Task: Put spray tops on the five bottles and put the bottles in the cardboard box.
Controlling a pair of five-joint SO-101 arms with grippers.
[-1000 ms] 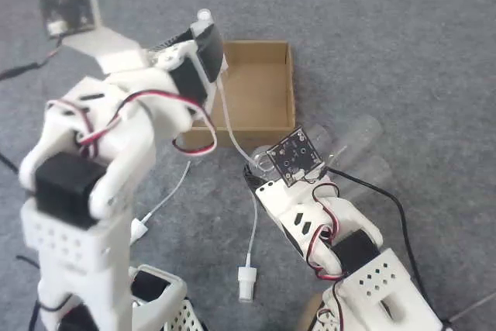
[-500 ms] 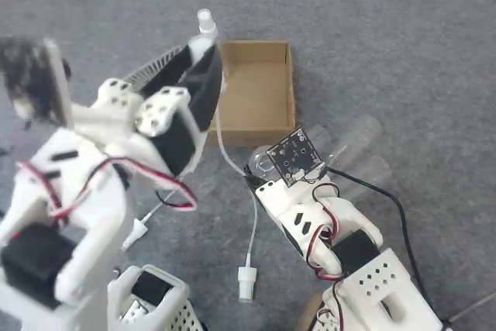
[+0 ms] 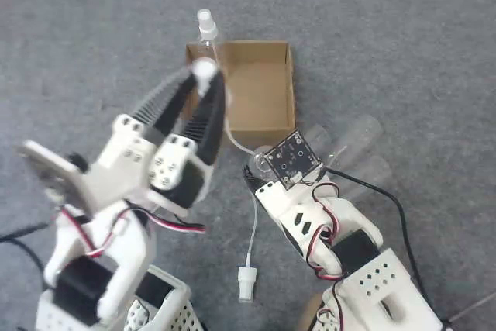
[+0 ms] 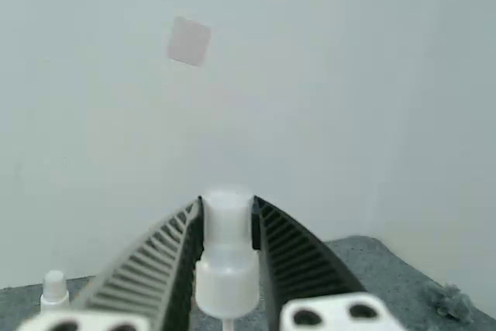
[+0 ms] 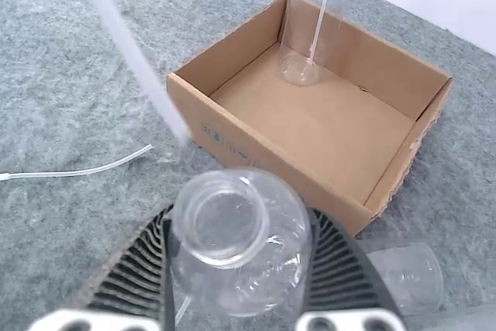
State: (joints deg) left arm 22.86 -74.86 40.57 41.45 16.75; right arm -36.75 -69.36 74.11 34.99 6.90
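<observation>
I judged myself in the middle of capping the second bottle. One capped bottle (image 5: 308, 27) stood upright in the cardboard box (image 3: 289, 87), in its 11 o'clock corner as seen from above.

My left gripper (image 4: 227, 207) was closed to a narrow gap, both fingers pressed against the white spray top (image 4: 227, 265), held high over the box's 9 o'clock wall. Its dip tube (image 5: 128, 52) trailed down toward 5 o'clock and ended just beside the mouth of the open bottle (image 5: 232, 242), not in it as far as I could tell.

My right gripper (image 5: 242, 257) was closed on that bottle, holding it mouth-up just beyond the box's 6 o'clock wall.

The next move, I reckoned, called for threading the tube into the neck and then seating the top squarely. The limp tube was the likely snag.

Three spare bottles (image 3: 363, 136) lay at 3 o'clock of the held one. A loose spray top (image 3: 246, 281) lay at 6 o'clock.
</observation>
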